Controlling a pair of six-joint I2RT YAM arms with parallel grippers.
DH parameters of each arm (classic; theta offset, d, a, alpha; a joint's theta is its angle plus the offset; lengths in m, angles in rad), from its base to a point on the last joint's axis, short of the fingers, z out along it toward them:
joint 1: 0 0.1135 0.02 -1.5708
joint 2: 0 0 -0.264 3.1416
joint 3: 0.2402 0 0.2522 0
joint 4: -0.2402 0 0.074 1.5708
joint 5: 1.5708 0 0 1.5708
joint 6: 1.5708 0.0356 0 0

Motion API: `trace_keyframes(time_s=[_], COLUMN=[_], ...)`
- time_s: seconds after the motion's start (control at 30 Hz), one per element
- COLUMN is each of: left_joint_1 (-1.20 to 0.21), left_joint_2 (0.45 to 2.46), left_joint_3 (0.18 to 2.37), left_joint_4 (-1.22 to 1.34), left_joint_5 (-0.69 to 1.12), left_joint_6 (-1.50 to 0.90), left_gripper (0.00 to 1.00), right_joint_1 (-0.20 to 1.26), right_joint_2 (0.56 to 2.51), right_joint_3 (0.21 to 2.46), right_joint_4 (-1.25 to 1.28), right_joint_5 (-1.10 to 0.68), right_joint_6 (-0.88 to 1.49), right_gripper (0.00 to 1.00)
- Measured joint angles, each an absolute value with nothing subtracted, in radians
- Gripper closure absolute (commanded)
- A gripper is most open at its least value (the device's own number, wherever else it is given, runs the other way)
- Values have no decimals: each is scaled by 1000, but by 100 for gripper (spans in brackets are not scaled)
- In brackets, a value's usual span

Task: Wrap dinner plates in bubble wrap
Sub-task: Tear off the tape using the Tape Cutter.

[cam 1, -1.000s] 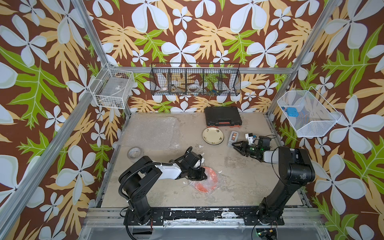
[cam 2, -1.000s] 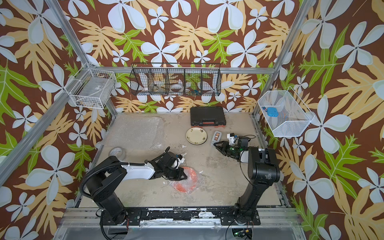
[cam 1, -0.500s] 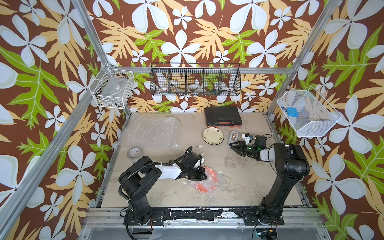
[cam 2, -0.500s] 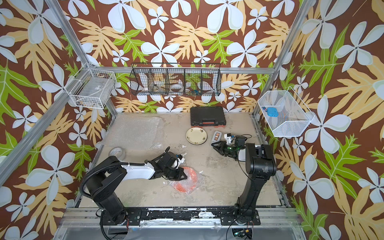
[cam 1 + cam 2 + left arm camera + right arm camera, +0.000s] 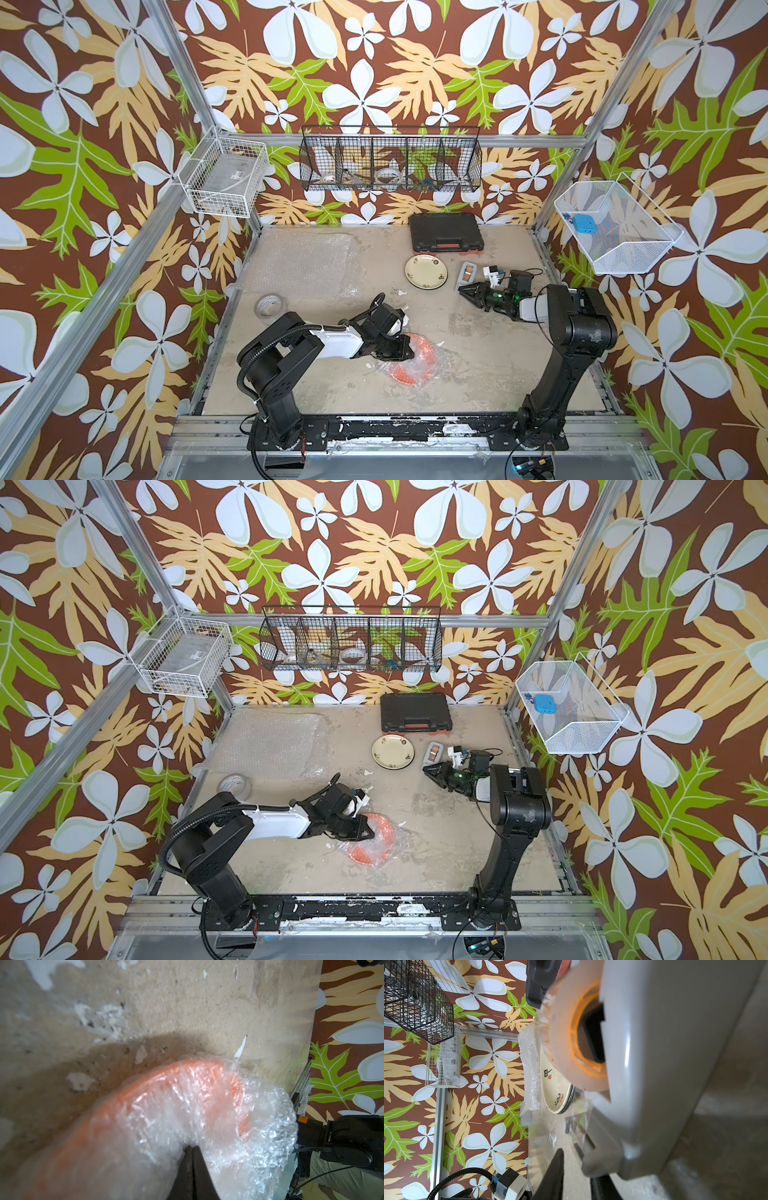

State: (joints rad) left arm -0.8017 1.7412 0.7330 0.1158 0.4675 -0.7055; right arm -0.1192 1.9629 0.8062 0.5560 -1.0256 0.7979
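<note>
Two plates in plain sight. Orange plate (image 5: pixel 419 368), swathed in bubble wrap (image 5: pixel 239 1126), lies well in front of the black case (image 5: pixel 445 232); left end effector (image 5: pixel 409 354) pinched together on that wrap. Cream plate (image 5: pixel 427 272) bare, just in front of the case. Right end effector (image 5: pixel 467 290) beside a tape dispenser (image 5: pixel 468 272); jaw state unclear.
</note>
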Motion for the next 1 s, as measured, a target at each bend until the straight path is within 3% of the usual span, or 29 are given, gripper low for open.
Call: trace_keyframes(time_s=[0.7, 1.0], left_joint_1=[-802, -802], left_joint_2=[1738, 1734], left_joint_3=[727, 719], left_joint_4=[122, 131], left_joint_5=[466, 463], left_joint_6=[-706, -706], left_gripper=[93, 93], right_joint_1=[-119, -109], right_joint_2=[1969, 1956], right_joint_3=[813, 850], right_joint_4=[551, 422], right_joint_5=[-1032, -997], right_joint_6=[796, 724], right_gripper=[100, 100])
